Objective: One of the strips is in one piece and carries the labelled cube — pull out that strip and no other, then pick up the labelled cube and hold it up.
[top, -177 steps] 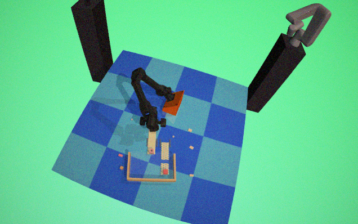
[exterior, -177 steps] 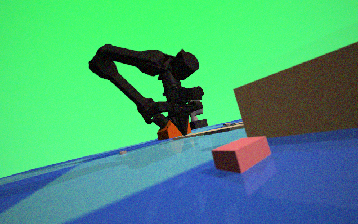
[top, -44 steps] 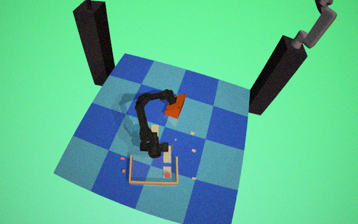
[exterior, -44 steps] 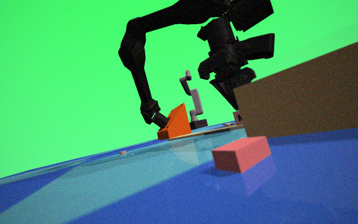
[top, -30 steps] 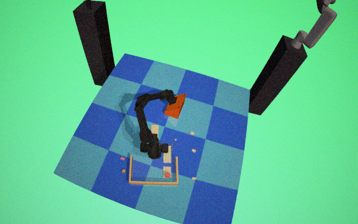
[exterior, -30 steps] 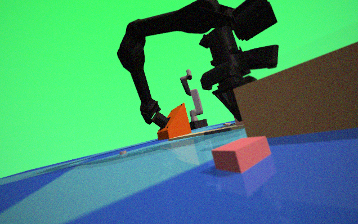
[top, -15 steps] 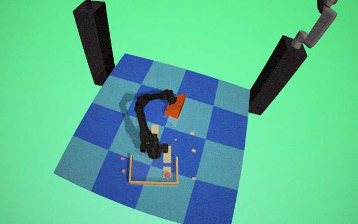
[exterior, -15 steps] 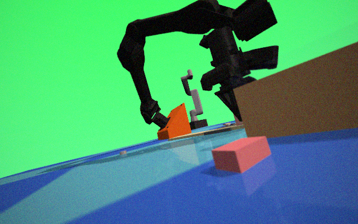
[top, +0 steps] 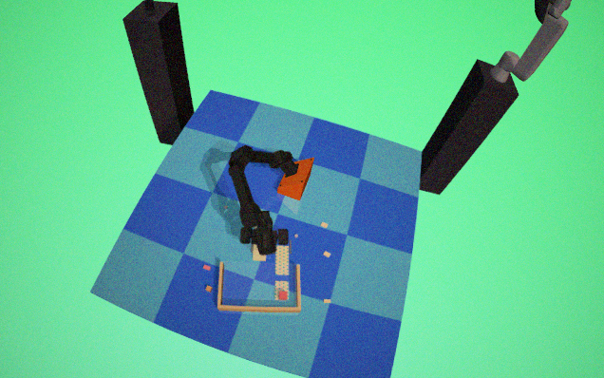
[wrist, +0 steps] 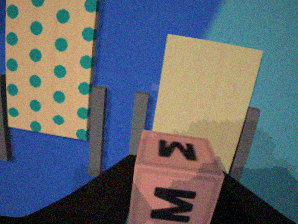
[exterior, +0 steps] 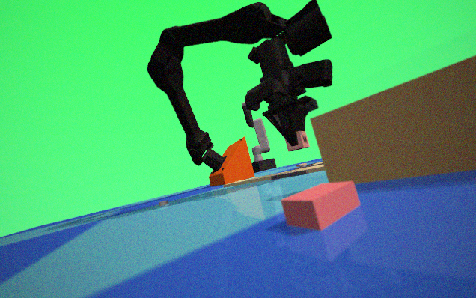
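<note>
My gripper (top: 267, 250) (exterior: 296, 141) (wrist: 171, 169) is shut on a pink cube (exterior: 304, 139) (wrist: 172, 202) marked with a black M, held well above the table. The cube is hidden under the gripper in the top view. A plain pale strip (top: 259, 255) (wrist: 207, 85) lies flat below and just ahead of the gripper, outside the open side of the wooden frame. A strip with green dots (top: 282, 262) (wrist: 48, 70) lies beside it. A gap separates it from a short dotted piece (top: 279, 285), which carries a red-pink cube (top: 283, 295).
The three-sided wooden frame (top: 258, 309) (exterior: 397, 138) stands around the short dotted piece. A pink block (top: 206, 268) (exterior: 318, 206) lies outside its left wall, near an orange block (top: 209, 289). Short grey bars (wrist: 97, 132) stand beside the strips. Small pale blocks (top: 327, 255) lie to the right.
</note>
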Robot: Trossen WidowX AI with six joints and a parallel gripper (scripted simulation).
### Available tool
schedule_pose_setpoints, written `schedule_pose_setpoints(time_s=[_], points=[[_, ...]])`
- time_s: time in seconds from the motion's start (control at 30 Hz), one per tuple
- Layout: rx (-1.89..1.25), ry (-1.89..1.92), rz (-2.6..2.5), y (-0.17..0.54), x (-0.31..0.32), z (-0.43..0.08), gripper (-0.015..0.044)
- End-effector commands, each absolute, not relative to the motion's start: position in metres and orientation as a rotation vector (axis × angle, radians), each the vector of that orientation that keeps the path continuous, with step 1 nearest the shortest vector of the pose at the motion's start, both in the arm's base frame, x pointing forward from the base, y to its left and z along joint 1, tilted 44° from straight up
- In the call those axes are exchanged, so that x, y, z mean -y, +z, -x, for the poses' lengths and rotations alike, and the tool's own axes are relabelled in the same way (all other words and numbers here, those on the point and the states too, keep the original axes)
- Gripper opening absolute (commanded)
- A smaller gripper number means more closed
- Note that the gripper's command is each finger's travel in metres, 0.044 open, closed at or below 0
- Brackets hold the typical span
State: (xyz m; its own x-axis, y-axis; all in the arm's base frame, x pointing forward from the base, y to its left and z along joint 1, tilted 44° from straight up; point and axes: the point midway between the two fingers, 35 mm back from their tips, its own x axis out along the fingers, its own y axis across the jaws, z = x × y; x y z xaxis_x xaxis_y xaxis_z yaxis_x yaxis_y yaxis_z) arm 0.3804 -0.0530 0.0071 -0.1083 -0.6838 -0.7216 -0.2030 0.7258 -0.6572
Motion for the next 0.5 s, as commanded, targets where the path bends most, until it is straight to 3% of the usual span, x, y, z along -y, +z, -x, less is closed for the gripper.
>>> schedule_pose_setpoints(time_s=[0.0, 0.47], points=[[-1.673, -0.471, 0.716, 0.012, 0.047, -0.368, 0.0], [-1.675, -0.47, 0.716, 0.012, 0.038, -0.329, 0.0]])
